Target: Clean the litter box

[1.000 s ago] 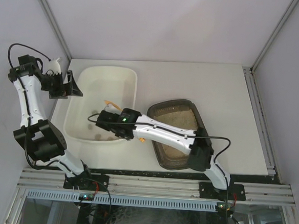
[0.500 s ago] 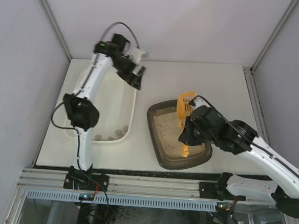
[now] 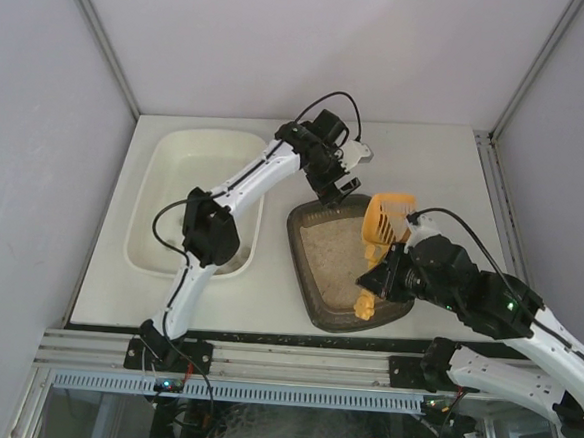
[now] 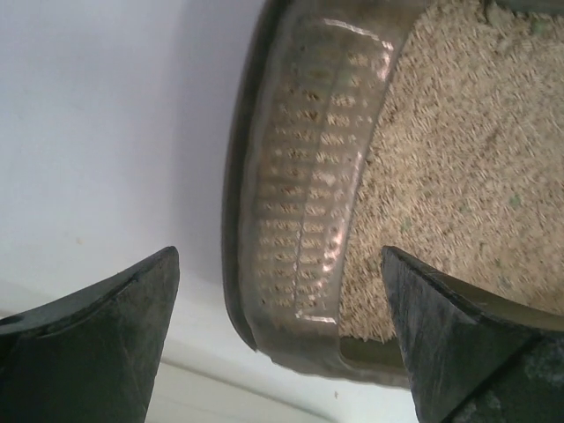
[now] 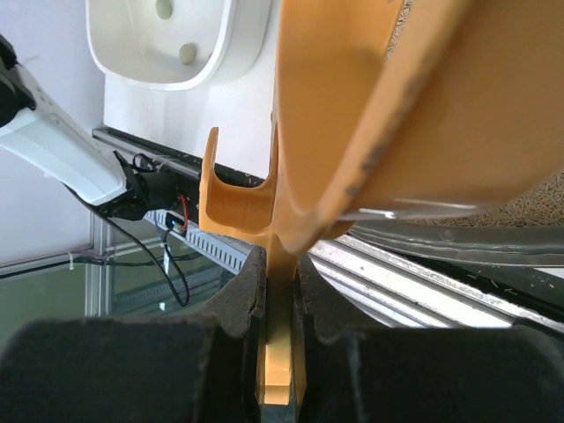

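The dark grey-brown litter box (image 3: 312,286) with beige litter lies right of centre. My left gripper (image 3: 340,186) hovers open at its far-left corner. In the left wrist view the box's rounded rim (image 4: 304,220) runs between the wide-apart fingers (image 4: 106,339), with litter (image 4: 449,167) to the right. My right gripper (image 3: 378,277) is shut on the handle of an orange scoop (image 3: 387,218), held above the box's right side. In the right wrist view the pads (image 5: 242,300) clamp the scoop's handle (image 5: 282,352), and the scoop head fills the top of the frame.
A larger white tub (image 3: 176,156) stands left of the litter box; the right wrist view shows small clumps (image 5: 187,53) inside it. The left arm stretches across the tub's near-right corner. The metal rail (image 3: 302,363) runs along the near edge. Grey walls close in on three sides.
My left arm swung right from the tub's left side to the litter box's far-left corner. My right arm carried the scoop from the tub back over the litter box.
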You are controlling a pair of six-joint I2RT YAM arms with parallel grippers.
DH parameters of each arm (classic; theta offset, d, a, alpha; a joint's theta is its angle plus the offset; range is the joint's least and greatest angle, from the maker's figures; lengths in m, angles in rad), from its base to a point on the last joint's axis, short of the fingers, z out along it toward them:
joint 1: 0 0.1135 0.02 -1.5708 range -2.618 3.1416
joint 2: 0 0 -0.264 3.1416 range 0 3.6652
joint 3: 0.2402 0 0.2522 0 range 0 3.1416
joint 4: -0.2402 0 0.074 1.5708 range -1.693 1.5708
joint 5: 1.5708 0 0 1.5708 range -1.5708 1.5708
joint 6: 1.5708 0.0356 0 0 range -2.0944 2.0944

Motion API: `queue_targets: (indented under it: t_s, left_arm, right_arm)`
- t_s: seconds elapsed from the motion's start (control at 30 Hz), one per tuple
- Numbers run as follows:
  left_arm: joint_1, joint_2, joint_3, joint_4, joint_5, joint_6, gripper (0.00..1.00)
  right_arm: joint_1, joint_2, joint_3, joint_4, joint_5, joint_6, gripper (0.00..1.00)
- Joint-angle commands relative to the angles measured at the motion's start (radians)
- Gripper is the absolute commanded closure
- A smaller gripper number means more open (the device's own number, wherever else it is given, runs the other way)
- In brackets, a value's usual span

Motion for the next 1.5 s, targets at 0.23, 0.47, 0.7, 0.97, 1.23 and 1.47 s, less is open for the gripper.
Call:
queue_targets:
  t_s: [0.23, 0.47, 0.7, 0.97, 1.23, 1.47]
  left_arm:
    - [-0.017, 0.084, 0.017, 0.044, 0.000, 0.092, 0.00]
    - [-0.044, 0.124, 0.009, -0.015, 0.027, 0.144, 0.00]
    - [-0.053, 0.176, 0.041, -0.018, -0.007, 0.109, 0.04]
    - [0.002, 0.095, -0.108, 0.081, -0.044, -0.094, 0.24]
    - [0.149, -0.032, -0.364, 0.187, 0.065, -0.371, 0.39]
    - [0.212, -0.253, -0.670, 0.352, 0.075, -0.486, 0.36]
  right_arm:
    - [0.016, -0.057, -0.037, 0.070, 0.038, 0.055, 1.00]
    - [0.009, -0.079, -0.068, 0.085, 0.043, 0.060, 1.00]
    - [-0.009, -0.094, -0.075, 0.081, 0.043, 0.054, 1.00]
    - [-0.067, -0.087, -0.077, 0.047, -0.004, 0.021, 1.00]
    - [-0.250, -0.023, -0.084, 0.070, -0.255, -0.122, 1.00]
    - [-0.429, 0.162, -0.083, 0.072, -0.541, -0.276, 1.00]
